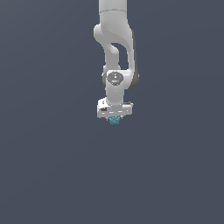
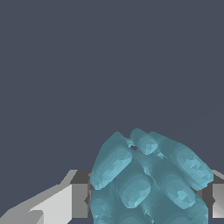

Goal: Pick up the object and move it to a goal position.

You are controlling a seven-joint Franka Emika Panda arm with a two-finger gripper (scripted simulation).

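The object is a small teal-blue bumpy lump sitting directly under the white hand of the arm in the exterior view. My gripper is shut on it, and its fingers are mostly hidden behind the hand. In the wrist view the object fills the lower middle, a cluster of teal lobes. A grey and white finger presses at one side of it and a second finger shows at the other side.
Around the arm there is only a plain dark grey-blue surface with no other objects or edges in sight.
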